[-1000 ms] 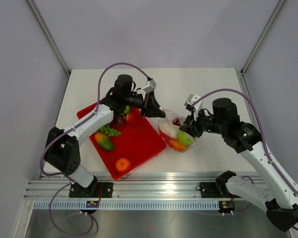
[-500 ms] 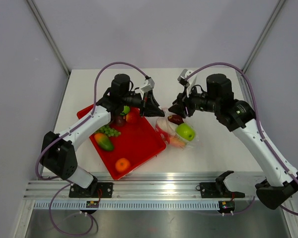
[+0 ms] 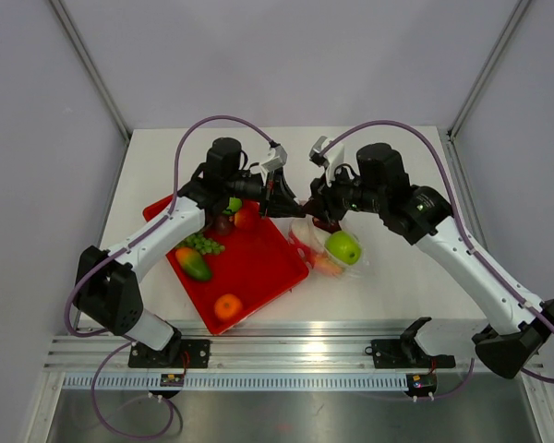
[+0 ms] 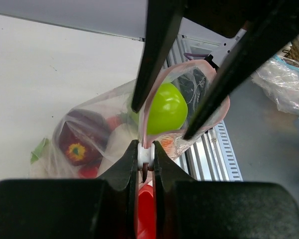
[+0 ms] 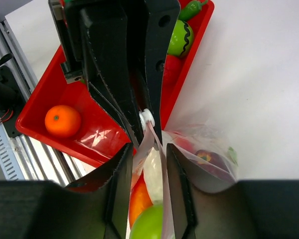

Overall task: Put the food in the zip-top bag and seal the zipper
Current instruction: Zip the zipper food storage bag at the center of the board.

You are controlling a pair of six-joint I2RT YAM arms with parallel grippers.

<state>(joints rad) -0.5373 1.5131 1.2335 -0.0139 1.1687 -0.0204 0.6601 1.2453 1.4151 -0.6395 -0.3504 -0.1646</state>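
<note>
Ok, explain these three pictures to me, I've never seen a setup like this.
Two robot arms are bolted to a table. One picture looks down from above. The other two come from a camera on each wrist. On a red tray lie an orange and other toy food. Beside it is a clear zip-top bag with a green apple inside. The left gripper pinches the bag's zipper. The right gripper is open, astride that edge.
</note>
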